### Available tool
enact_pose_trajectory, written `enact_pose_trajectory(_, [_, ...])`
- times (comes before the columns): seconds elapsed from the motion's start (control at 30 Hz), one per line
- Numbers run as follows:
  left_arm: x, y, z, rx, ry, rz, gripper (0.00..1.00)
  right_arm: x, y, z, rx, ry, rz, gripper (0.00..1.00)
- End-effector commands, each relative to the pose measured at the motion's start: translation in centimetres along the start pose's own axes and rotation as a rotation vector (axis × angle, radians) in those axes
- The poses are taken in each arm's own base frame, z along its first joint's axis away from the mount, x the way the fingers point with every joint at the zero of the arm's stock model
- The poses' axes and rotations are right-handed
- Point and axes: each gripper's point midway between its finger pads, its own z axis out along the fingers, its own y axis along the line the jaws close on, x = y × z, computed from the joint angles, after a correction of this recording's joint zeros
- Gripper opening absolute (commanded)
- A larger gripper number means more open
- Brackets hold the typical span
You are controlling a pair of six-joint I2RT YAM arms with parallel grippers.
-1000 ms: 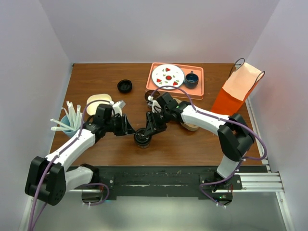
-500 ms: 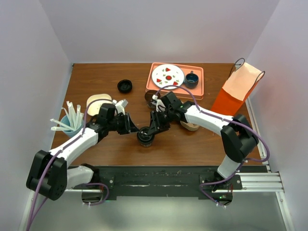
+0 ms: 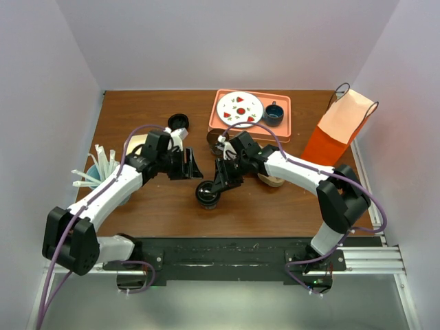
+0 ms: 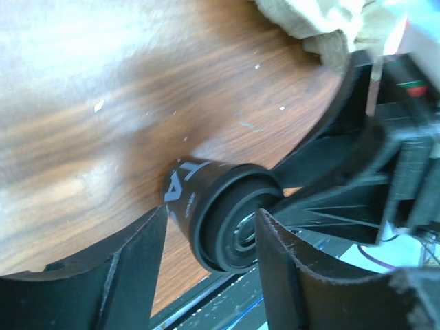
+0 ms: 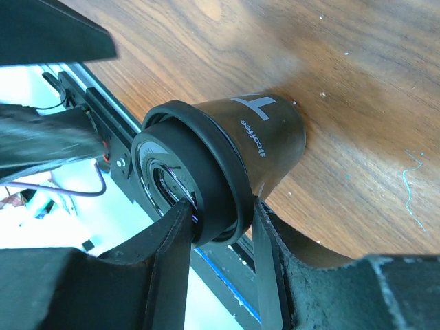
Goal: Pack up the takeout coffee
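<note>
Right at the front of the wooden surface, the takeout coffee is seen near the middle, its base down on the wood. Its black lid is pinched by the right tool, one finger pressed against each side of the rim, so the cup is firmly gripped. Just behind it and to the left, the left tool is held apart from the cup, with its jaws spread and nothing caught between them. Out on the left side, a blue cup is found stuffed with white straws. Further back, a flat black disc is laid on the wood. At the far side an orange tray is set, and a patterned plate and a small blue mug are carried on it side by side. Over at the far right edge, an orange paper bag is stood, its pale inside showing.
</note>
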Motion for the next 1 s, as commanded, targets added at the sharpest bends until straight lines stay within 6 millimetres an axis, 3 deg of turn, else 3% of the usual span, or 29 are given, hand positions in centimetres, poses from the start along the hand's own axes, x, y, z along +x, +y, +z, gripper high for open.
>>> enact_pose_trajectory(0.0, [-1.0,-1.5,-1.4,0.039,-0.013,0.099,0.64,0.4,-2.1,0.3,0.111,0.0,-0.007,0.37])
enact_pose_trajectory(0.23, [2.4,-1.2,-0.4,0.132,0.06,0.123,0.7,0.5,-2.3,0.3,0.117,0.012,-0.012,0.38])
enact_pose_trajectory(0.57, [5.0,-0.5,2.1,0.179,0.131,0.105,0.69,0.0,-1.8,0.3,0.105,0.004,-0.016,0.38])
enact_pose_trajectory(0.8, [5.6,1.0,3.2,0.13,0.135,0.089,0.52,0.0,-1.7,0.1,0.102,0.0,-0.013,0.38])
enact_pose_trajectory(0.97, [5.8,2.5,3.8,0.063,0.155,0.087,0.44,-0.4,-0.1,-0.8,0.056,-0.017,-0.011,0.41])
